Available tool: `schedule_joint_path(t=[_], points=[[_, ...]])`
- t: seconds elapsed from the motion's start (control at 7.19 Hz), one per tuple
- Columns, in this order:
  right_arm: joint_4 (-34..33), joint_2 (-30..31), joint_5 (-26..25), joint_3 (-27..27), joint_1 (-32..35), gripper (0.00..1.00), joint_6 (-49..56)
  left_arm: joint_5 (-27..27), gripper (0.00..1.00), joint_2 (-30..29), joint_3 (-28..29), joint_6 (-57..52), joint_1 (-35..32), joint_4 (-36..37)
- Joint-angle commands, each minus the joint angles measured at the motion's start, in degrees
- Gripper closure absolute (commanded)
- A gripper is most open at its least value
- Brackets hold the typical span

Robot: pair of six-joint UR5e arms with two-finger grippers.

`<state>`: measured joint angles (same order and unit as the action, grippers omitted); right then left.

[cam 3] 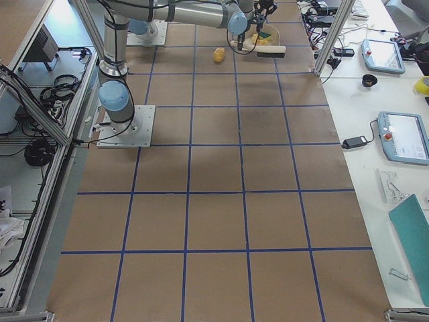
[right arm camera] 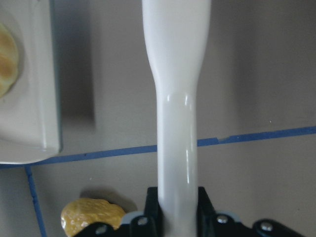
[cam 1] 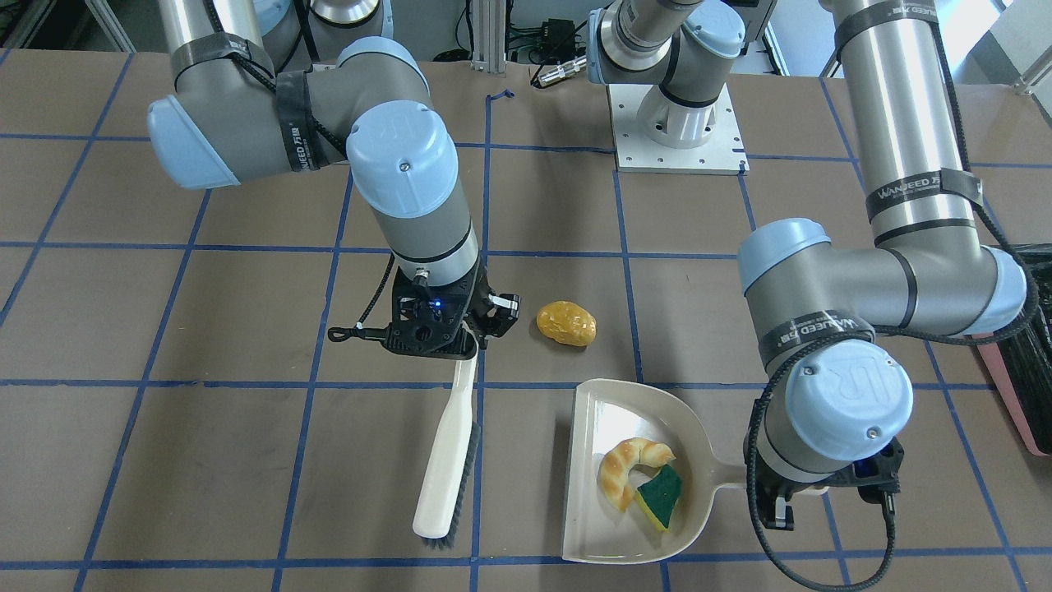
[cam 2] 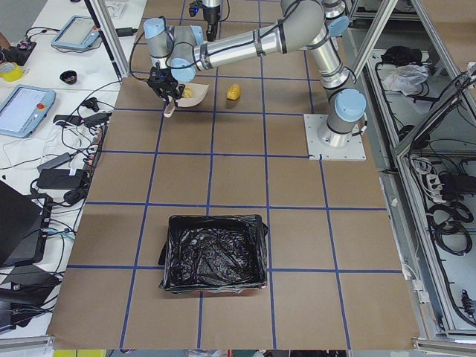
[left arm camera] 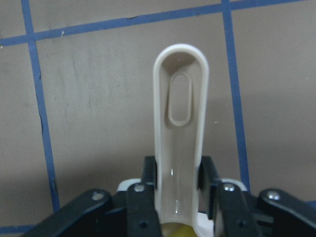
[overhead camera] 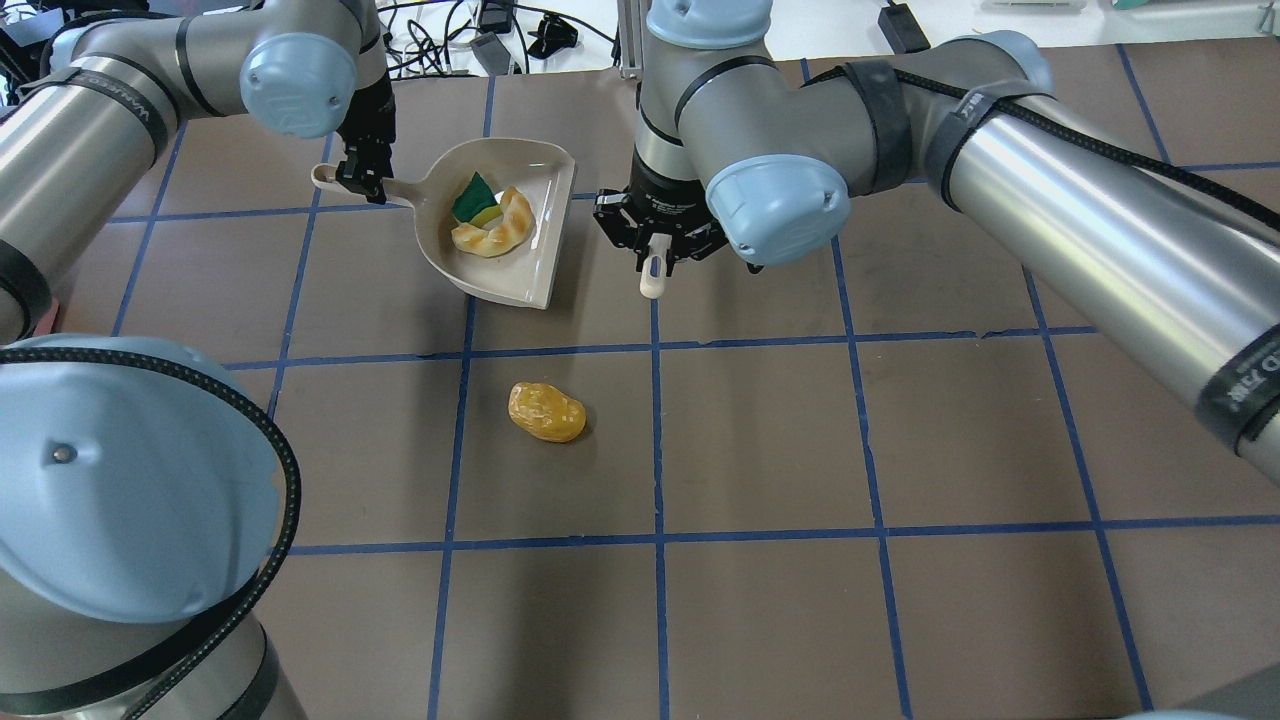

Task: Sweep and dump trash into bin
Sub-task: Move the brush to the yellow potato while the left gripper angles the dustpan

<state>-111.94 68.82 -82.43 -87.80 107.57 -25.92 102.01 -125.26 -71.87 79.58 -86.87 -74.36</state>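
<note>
A: A brown table [cam 1: 164, 312] gridded with blue tape is filling the scene. What are the grippers doing?

B: The left gripper [left arm camera: 178, 173] is clamping the handle of the beige dustpan [cam 1: 608, 411]. The right gripper [right arm camera: 177, 197] is gripping the white brush [cam 1: 448, 448] by its handle.

A: Where is the trash lying?

B: The croissant piece [cam 1: 625, 469] and the sponge wedge [cam 1: 662, 492] are resting inside the dustpan, touching each other. The potato lump [cam 1: 566, 322] is sitting on the table, outside the pan and just beside the right gripper. The bin [cam 2: 216, 253] is standing well apart, toward the robot's left end of the table.
</note>
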Motion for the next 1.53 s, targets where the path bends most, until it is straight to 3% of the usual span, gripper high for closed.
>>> schedule_joint_path(t=[0.0, 0.28, 0.56, 0.83, 1.11, 1.39], points=[[-0.1, 0.8, -0.6, -6.9, -0.5, 1.00, 2.0, 0.2, 1.00, 1.0, -4.3, -6.4, 4.6, 1.7], [1.0, 6.4, -4.7, -12.8, -0.1, 1.00, 1.8, 0.5, 1.00, 5.2, -12.5, -9.2, 8.0, 3.6], [1.3, 10.8, -4.2, -16.7, 2.5, 1.00, -1.6, 0.6, 1.00, 11.2, -19.8, -7.8, 9.1, 4.2], [1.6, 10.3, -4.6, -16.9, 8.7, 1.00, -9.3, 2.8, 1.00, 17.7, -24.9, -0.9, 9.3, 3.4], [1.4, 10.3, -3.7, -17.1, 10.1, 1.00, -13.2, 2.6, 1.00, 21.7, -30.8, 5.3, 9.4, 4.1], [0.5, 7.7, -1.0, -17.1, 13.6, 1.00, -18.2, 2.2, 1.00, 25.4, -37.8, 4.7, 9.4, 6.6]])
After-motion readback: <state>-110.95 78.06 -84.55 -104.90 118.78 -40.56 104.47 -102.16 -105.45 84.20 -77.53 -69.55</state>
